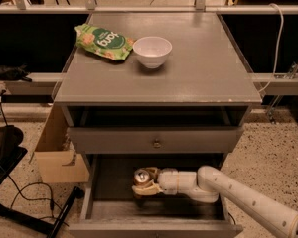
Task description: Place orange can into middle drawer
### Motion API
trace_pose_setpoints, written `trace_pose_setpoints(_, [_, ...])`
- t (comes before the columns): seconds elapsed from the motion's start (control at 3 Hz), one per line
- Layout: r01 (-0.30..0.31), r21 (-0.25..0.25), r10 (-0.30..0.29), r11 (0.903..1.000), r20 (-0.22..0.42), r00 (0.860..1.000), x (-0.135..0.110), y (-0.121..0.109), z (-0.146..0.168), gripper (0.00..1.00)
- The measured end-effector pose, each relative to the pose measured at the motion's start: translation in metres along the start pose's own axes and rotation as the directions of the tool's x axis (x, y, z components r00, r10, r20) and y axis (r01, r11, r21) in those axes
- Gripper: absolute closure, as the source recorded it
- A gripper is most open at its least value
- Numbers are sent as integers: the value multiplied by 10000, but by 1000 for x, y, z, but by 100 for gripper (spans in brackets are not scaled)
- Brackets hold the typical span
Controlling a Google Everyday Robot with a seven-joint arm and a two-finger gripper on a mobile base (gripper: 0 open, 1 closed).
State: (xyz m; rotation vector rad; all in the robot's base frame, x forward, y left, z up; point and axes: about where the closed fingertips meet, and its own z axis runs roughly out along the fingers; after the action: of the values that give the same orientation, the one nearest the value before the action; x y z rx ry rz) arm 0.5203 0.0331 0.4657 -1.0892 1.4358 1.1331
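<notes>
The orange can (141, 176) stands upright with its silver top showing, inside the open middle drawer (107, 209), left of the drawer's centre. My gripper (144, 182) reaches in from the right on the white arm and is opening around the can, with pale fingers (145, 190) wrapped under and around it. The can's lower part is hidden by the fingers. I cannot tell if the can rests on the drawer floor or hangs just above it.
The grey drawer with a round knob (156, 143) sits closed above. A white bowl (152, 50) and a green snack bag (104, 40) lie on the cabinet top. A cardboard box (59, 155) and cables (25, 195) lie on the floor at left.
</notes>
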Motion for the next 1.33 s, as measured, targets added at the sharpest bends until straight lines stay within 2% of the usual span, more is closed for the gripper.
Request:
trace_pose_setpoints(1.0, [0, -2, 0, 10000, 1, 10000, 0, 0, 0, 11])
trace_pose_setpoints(1.33, [0, -3, 0, 10000, 1, 10000, 0, 0, 0, 0])
